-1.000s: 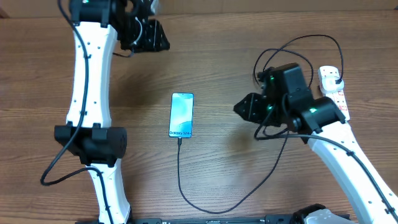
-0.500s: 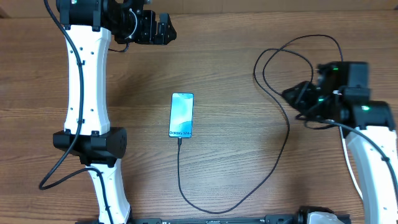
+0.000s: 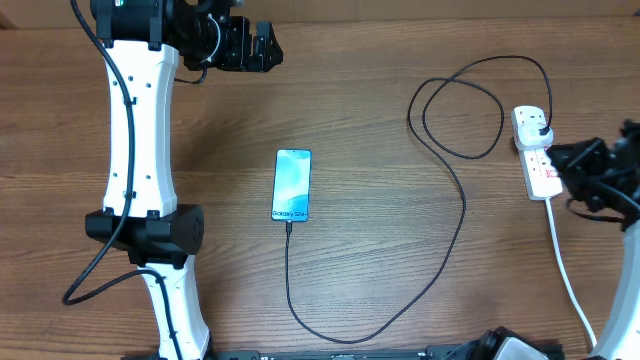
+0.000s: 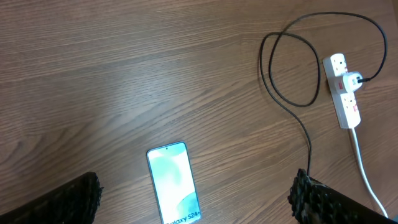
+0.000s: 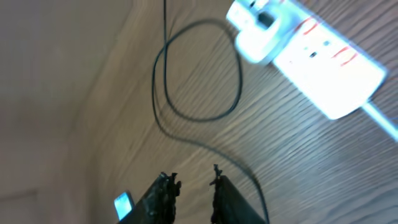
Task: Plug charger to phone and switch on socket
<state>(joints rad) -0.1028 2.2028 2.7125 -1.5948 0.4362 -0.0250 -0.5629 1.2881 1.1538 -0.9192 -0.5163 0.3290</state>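
**Phone wired at centre, right claw beside the power strip**

At the far left the left arm (image 3: 140, 130) reaches to the back of the wooden table (image 3: 380, 70). There the left gripper (image 3: 262, 45) hangs over bare wood, well apart from everything else. In its wrist view its fingers (image 4: 78, 196) sit in opposite lower corners, so this claw is spread wide and holds nothing.

In the middle the phone (image 3: 292, 185) lies flat, its screen up and lit light blue, with "Galaxy S24+" at its near end. The connector tip (image 3: 289, 226) of the charger (image 3: 464, 215) meets that near short edge. From there the thin black cable runs toward the table's front, curves right, climbs and makes one loop. It ends at the plug (image 3: 540, 124), seated in the far end of the socket (image 3: 537, 160).

The socket lies lengthwise near the right edge, white with red marks; whether its switch is on cannot be told. Its thick white cord (image 3: 565, 270) trails from the near end toward the front.

The right gripper (image 3: 575, 170) is just beside the socket's right flank; they are not touching. In its blurred wrist view its fingers (image 5: 165, 190) stand close together with a narrow slit between them, empty
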